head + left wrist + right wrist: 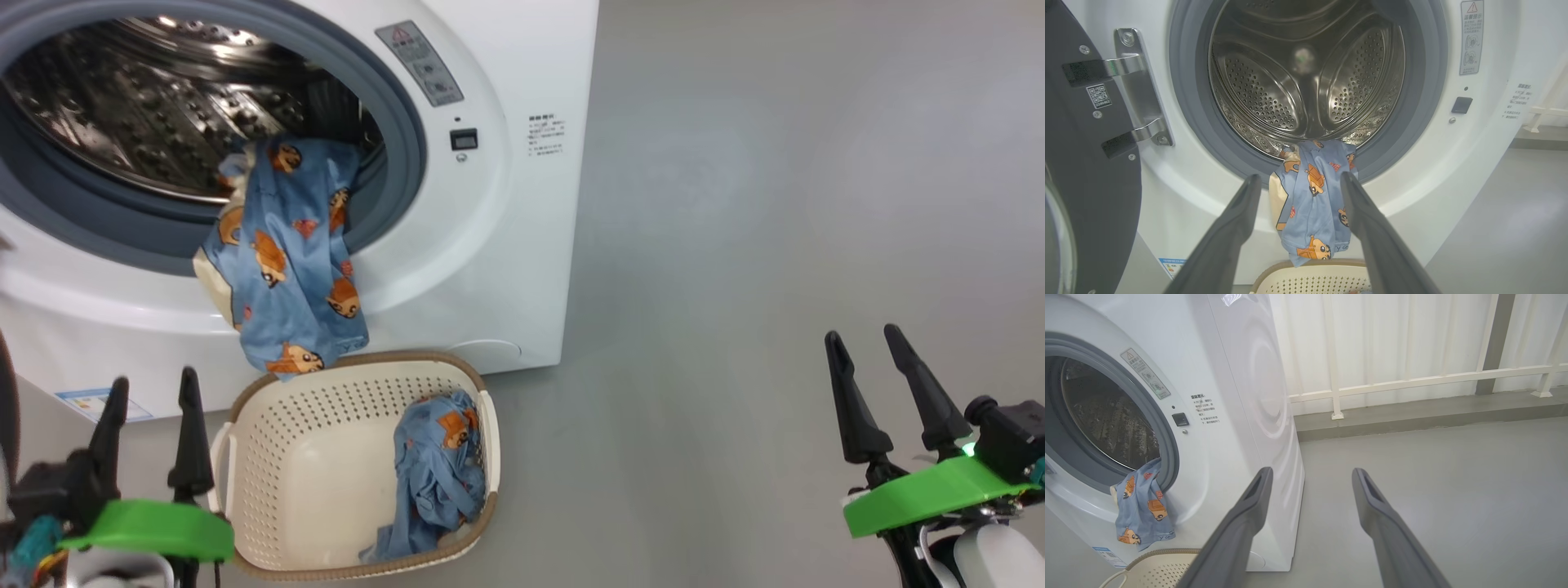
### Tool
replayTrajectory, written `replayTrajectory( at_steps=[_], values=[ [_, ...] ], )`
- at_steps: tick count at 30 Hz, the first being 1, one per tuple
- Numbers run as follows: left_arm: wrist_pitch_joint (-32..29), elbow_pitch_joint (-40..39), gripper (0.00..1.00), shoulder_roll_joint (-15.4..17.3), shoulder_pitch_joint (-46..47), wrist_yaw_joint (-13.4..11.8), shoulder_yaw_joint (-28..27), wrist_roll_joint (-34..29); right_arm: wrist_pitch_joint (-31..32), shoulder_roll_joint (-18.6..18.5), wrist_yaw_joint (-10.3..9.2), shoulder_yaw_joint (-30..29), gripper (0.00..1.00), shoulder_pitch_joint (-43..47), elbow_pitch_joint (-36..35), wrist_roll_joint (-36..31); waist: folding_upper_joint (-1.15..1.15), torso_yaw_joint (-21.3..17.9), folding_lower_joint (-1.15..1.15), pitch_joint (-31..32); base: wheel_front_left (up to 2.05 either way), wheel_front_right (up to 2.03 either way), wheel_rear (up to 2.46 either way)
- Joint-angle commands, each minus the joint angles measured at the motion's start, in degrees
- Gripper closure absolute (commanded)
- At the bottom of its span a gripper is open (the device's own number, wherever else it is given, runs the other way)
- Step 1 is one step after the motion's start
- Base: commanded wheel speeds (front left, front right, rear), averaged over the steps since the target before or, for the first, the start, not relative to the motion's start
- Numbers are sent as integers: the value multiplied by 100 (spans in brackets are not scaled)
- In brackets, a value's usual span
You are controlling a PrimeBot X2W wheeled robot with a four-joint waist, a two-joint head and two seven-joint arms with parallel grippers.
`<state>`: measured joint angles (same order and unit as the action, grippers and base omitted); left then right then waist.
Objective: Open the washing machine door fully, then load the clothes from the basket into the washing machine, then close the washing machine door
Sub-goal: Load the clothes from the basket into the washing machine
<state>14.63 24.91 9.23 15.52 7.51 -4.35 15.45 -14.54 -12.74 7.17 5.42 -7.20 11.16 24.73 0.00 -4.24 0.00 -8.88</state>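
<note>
Because the clothes point(282, 261) are soft, light and limp, a pinch on a gathered fold seems best. One garment hangs from the washing machine point(506, 245) mouth, straight ahead of the left gripper point(155, 377), whose fingers stand apart and empty; another lies in the basket point(326, 392) just beside it. The right gripper point(861, 331), also spread and empty, sits well apart.

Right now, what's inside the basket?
One crumpled blue garment lies in the basket, against its right wall. Whatever sits beneath the cloth is covered.
</note>
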Motion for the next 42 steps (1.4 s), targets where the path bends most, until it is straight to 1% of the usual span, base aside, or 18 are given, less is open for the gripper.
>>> replayTrajectory(
  at_steps=[1, 13, 26, 33, 42],
  values=[
    [37, -205, 0, 121, -77, -2, -181, -28, -46, -121, 32, 85, 0, 61, -136, 7, 0, 117, 0, 208, 0, 0, 0],
    [37, -637, 0, -83, -826, -2, -268, -12, -46, -182, 32, -77, 0, 423, -197, 7, 0, 242, 0, 398, 0, 0, 0],
    [37, -780, 0, -121, -954, -2, -361, -30, -46, -138, 32, -97, 0, 459, -205, -5, 0, 209, 0, 439, 0, 0, 0],
    [37, -774, 0, -162, -886, -2, -332, -9, -46, -115, 32, -128, 0, 391, -251, -11, 0, 201, 0, 234, 0, 0, 0],
    [37, -585, 0, -184, -618, -2, -301, 137, -46, -57, 32, -119, 0, 152, -324, -40, 0, 189, 0, -278, 0, 0, 0]
  ],
)
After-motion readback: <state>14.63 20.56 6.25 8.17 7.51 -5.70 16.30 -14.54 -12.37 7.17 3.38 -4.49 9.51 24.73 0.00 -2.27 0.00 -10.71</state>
